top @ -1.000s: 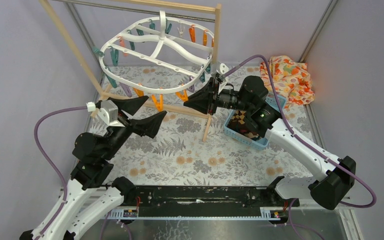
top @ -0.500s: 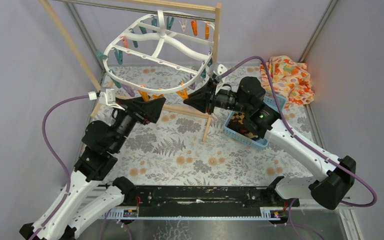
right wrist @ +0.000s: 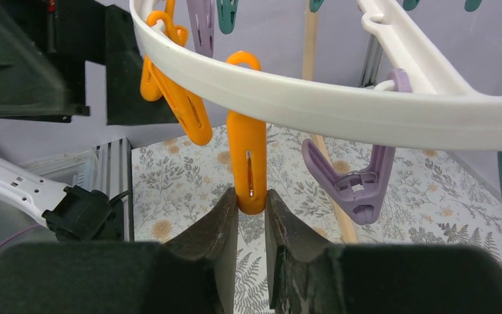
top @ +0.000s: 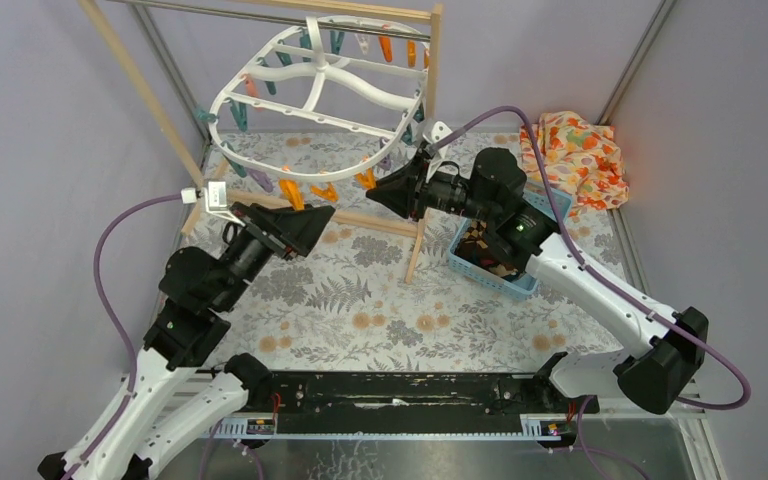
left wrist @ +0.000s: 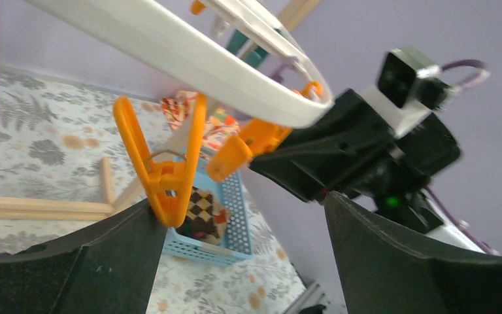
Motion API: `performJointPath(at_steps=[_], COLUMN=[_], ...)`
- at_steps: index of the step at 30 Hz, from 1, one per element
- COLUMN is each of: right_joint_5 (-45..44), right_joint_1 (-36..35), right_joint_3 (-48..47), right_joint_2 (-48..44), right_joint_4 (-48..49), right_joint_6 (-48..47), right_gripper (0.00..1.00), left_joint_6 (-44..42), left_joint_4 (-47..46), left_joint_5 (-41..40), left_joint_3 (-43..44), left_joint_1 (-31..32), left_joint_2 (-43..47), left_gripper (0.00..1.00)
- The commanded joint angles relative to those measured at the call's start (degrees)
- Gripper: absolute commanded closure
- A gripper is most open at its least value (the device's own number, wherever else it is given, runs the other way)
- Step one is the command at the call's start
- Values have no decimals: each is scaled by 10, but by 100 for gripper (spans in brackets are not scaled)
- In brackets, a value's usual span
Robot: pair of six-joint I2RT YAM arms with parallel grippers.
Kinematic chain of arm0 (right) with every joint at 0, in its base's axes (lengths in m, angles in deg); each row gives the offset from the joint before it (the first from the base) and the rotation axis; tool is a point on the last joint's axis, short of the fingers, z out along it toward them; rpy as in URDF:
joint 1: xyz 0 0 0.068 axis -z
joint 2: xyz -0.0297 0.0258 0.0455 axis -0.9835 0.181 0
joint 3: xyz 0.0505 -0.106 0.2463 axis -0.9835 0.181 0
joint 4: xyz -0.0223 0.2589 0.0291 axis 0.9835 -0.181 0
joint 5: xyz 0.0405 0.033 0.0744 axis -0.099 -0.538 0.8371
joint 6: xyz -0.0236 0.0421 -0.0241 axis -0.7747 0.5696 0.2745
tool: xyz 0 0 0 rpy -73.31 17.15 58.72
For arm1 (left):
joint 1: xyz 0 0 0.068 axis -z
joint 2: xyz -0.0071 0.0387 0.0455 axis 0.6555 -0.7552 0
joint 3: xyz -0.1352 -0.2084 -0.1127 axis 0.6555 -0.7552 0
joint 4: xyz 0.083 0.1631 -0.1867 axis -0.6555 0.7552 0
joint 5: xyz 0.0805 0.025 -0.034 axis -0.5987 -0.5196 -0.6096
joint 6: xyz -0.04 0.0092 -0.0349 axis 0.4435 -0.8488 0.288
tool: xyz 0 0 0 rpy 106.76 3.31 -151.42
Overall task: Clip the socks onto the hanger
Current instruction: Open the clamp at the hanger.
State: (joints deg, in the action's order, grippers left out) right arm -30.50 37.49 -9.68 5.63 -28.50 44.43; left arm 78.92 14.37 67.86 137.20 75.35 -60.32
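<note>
**Right jaws clamped on a peg of the hanger, left jaws spread wide beside it**

Overhead view. The hanger [top: 312,66] hung tilted from the wooden rack [top: 432,70] at the far left of the desk [top: 360,300]. The left arm [top: 200,290] reached far and rightward, and the right arm [top: 570,275] reached far and leftward. Both sets of jaws met under the hanger's near rim, where the grip was too small to read. A blue basket [top: 472,270] sat right of the rack, largely covered by the right arm. A floral cloth [top: 575,150] lay in the far right corner.

Right wrist view. The fingers [right wrist: 225,216] stood nearly together, pinching the lower end of an orange peg [right wrist: 248,163] that hung upright from the rim. A purple peg [right wrist: 359,183] dangled just to its right.

Left wrist view. The left jaws were spread wide and held nothing. A second orange peg [left wrist: 163,163] hung with its lower end at the edge of one finger [left wrist: 104,255]; contact could not be told. This view also looked into the basket, where the checked sock [left wrist: 201,208] lay unclipped.

Limits. The basket's other contents could not be made out. The left wrist view was blurred, and the hanger was cut off at its top edge.
</note>
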Motion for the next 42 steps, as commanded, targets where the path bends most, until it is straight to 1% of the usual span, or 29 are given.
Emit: performJointPath(at_steps=[1, 6, 8, 12, 15, 20, 23, 25, 30, 33, 36, 40, 42], right_joint_5=[-17, -14, -15, -20, -22, -23, -24, -26, -36, -45, -49, -49, -48], right_joint_1=[-5, -5, -5, -5, -5, -5, -5, -4, -2, -2, -2, 1, 2], right_joint_3=[-41, -52, -53, -54, -53, -53, -56, -56, -55, -52, -47, -47, -46], right_joint_2=[12, 20, 19, 19, 21, 22, 21, 17, 12, 12, 14, 17, 14], right_joint_4=[16, 17, 13, 5, 6, 7, -1, -6, -20, -16, -6, -3, -3], right_joint_6=[-1, 1, -1, -7, -7, -7, -12, -15, -15, -15, -10, -6, -3], right_gripper=[100, 100, 100, 100, 100, 100, 100, 100, 100, 100, 100, 100, 100], left_joint_6=[64, 106, 120, 135, 120, 71, 50, 43, 28, -7, -45, -84, -85], left_joint_4=[4, -19, -33, -49, -51, -51, -51, -50, -21, 17, 24, 31, 34], left_joint_5=[80, 110, 107, 107, 75, 3, -39, -63, -149, -188, -268, -406, -469], left_joint_3=[-37, -129, -161, -169, -149, -80, -55, -50, -46, -15, 16, 59, 68], left_joint_1=[-1, 3, 9, 30, 64, 139, 169, 185, 225, 262, 335, 440, 467], left_joint_2=[32, 51, 64, 52, 20, -67, -108, -115, -96, -109, -136, -179, -180], left_gripper=[7, 7, 7, 7, 7, 7, 7, 7, 7, 6, 5, 5, 5])
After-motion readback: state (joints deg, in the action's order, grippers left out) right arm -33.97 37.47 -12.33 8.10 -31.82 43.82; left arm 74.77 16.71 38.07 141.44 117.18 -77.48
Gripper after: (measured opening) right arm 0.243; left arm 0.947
